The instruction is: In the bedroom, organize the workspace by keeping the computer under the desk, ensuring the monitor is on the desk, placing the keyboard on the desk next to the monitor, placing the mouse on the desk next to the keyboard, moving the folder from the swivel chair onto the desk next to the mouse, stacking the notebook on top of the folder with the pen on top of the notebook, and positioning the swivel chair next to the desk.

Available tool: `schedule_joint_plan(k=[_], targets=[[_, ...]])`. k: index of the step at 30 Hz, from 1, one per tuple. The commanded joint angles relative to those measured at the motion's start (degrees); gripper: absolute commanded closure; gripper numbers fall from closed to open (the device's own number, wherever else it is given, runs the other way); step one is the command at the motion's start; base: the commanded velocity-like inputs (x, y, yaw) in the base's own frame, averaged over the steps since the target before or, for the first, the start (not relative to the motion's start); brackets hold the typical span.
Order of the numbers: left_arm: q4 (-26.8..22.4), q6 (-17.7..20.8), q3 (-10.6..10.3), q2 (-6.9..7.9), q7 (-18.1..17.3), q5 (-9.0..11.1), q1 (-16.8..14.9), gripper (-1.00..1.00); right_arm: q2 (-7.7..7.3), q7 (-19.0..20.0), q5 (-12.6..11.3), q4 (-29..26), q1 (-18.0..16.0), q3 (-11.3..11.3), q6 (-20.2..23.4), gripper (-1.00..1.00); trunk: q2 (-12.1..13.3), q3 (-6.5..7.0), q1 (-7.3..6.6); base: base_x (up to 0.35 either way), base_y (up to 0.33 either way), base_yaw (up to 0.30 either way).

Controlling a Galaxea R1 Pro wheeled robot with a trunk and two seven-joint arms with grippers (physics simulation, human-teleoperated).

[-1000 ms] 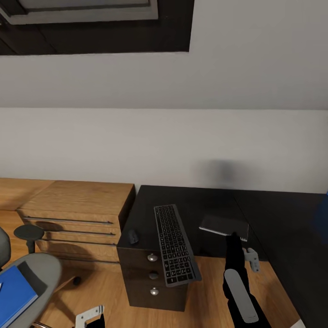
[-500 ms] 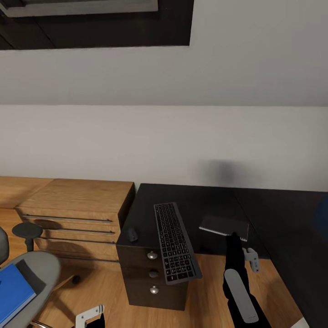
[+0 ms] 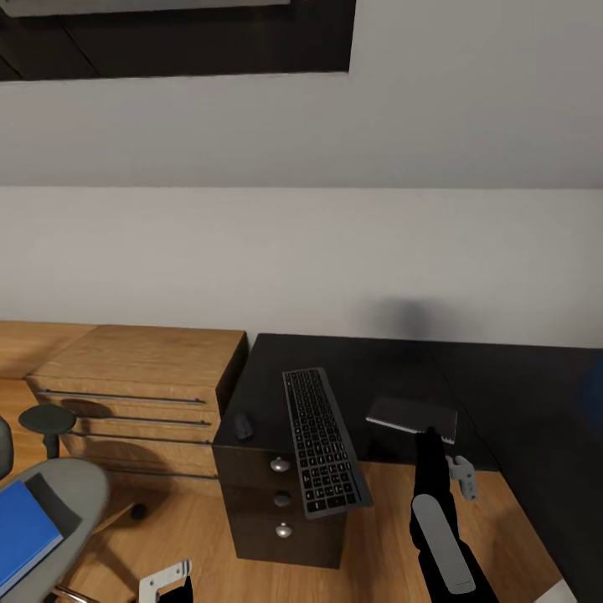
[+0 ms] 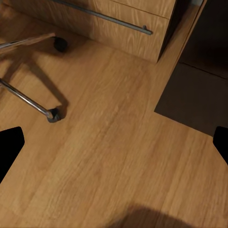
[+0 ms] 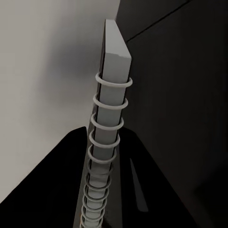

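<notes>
The right gripper (image 3: 431,437) is grasping the notebook (image 3: 412,414) by its ring edge, above the black surface to the right of the keyboard. The left gripper (image 4: 114,145) is released. The keyboard (image 3: 324,441) and mouse (image 3: 244,425) lie on the drawers, and the folder (image 3: 25,536) on the chair (image 3: 71,494), so most work is left. The desk on the right has room.

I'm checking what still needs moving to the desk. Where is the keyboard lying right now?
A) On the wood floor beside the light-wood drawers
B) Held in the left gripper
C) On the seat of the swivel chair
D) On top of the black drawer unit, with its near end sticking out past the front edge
D: in the head view the keyboard lies on the black drawer unit, its near end overhanging the knobbed drawer fronts.
</notes>
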Motion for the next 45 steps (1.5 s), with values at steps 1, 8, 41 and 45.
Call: schedule_joint_plan(k=[1,8,41,45], targets=[[-0.11,0.25,0.04,-0.03,0.11,0.40,-0.02,-1.00,0.02,-0.07,-0.24,-0.06,-0.04,0.00,-0.15,1.00,-0.45,-0.25,0.23,0.000,0.000,0.000],[-0.11,0.25,0.04,-0.03,0.16,0.40,-0.02,-1.00,0.02,-0.12,-0.24,-0.06,-0.04,0.00,-0.15,1.00,-3.26,-1.50,1.76,0.000,0.000,0.000],[0.75,0.29,0.04,0.05,0.02,0.41,-0.02,-1.00,0.02,-0.12,-0.20,0.03,-0.04,0.00,-0.15,1.00,-9.68,-4.38,5.28,0.000,0.000,0.000],[1.32,0.21,0.04,0.06,0.05,0.40,-0.02,-1.00,0.02,-0.09,-0.19,0.03,-0.04,0.05,-0.15,1.00,-9.68,-4.38,5.28,-0.041,0.000,0.000]])
